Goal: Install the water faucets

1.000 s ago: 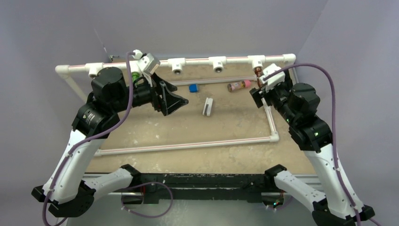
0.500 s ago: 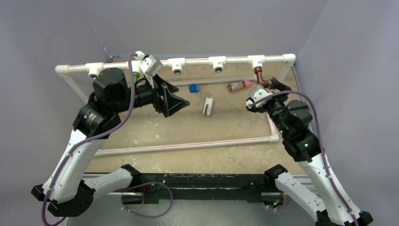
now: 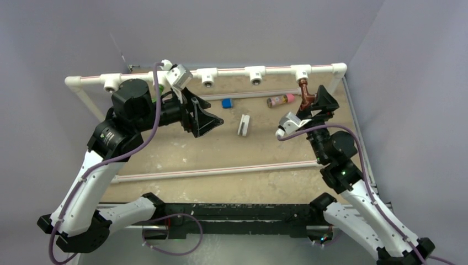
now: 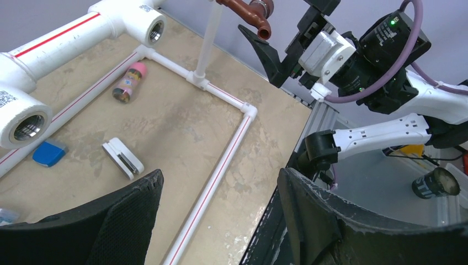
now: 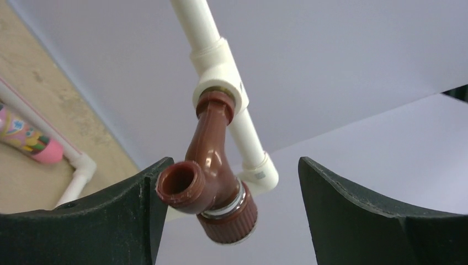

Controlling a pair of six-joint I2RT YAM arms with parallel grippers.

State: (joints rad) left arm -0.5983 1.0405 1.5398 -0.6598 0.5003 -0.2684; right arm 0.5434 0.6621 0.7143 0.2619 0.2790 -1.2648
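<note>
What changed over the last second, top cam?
The right tool turned nearly in place at the brown faucet. It is open, and the faucet hangs from the end tee fitting. The left tool barely moved. The pink-capped cylinder, blue piece and white clip stayed put.

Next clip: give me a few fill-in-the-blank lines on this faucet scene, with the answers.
The reddish-brown faucet hangs from a ___ tee fitting. Near it, the right gripper stands ___. The left gripper holds ___. The lying cylinder has a ___ cap.
Missing: white; open; nothing; pink.
</note>
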